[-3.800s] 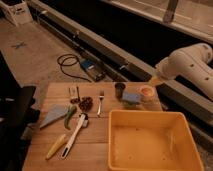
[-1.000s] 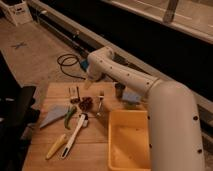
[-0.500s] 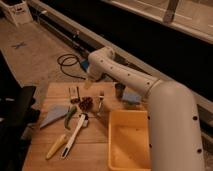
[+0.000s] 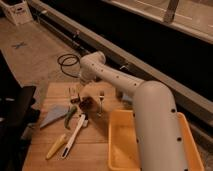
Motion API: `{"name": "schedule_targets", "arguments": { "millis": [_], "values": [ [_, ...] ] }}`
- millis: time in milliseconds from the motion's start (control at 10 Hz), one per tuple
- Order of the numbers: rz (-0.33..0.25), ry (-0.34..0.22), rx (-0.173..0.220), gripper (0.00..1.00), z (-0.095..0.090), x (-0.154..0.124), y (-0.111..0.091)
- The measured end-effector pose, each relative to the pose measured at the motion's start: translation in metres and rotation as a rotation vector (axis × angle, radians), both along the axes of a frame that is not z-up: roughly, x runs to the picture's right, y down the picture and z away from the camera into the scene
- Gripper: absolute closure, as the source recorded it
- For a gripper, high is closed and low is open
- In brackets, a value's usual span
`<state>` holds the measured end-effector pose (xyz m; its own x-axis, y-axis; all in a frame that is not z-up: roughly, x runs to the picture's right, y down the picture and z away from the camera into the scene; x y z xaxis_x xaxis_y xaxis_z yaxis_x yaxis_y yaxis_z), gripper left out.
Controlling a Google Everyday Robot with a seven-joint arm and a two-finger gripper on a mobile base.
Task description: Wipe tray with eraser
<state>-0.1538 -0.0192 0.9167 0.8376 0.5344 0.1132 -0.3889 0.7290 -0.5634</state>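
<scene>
The white arm [image 4: 150, 115] rose over the yellow tray [image 4: 122, 150] at the near right corner of the desk, then bent downward near the far edge. The gripper [image 4: 83, 93] hung just beside the eraser [image 4: 74, 93], near the far left corner. Whether it was clenched or released, I could not tell.

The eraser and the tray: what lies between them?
In the camera view, a dark brown object and a fork lie between eraser and tray; the gripper is close by the eraser.
</scene>
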Motion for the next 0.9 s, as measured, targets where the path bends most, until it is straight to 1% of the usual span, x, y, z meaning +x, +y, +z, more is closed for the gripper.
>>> {"name": "schedule_targets", "arguments": {
  "millis": [100, 300, 600, 700, 900],
  "values": [
    [-0.009, -0.011, -0.009, 0.34, 0.003, -0.010, 0.004],
    [-0.011, -0.022, -0.029, 0.34, 0.010, -0.014, 0.012],
    [-0.013, -0.031, -0.057, 0.34, 0.014, -0.026, 0.024],
    [-0.004, -0.032, -0.068, 0.34, 0.014, -0.030, 0.027],
    [0.033, -0.008, -0.084, 0.34, 0.015, -0.035, 0.033]
  ]
}}
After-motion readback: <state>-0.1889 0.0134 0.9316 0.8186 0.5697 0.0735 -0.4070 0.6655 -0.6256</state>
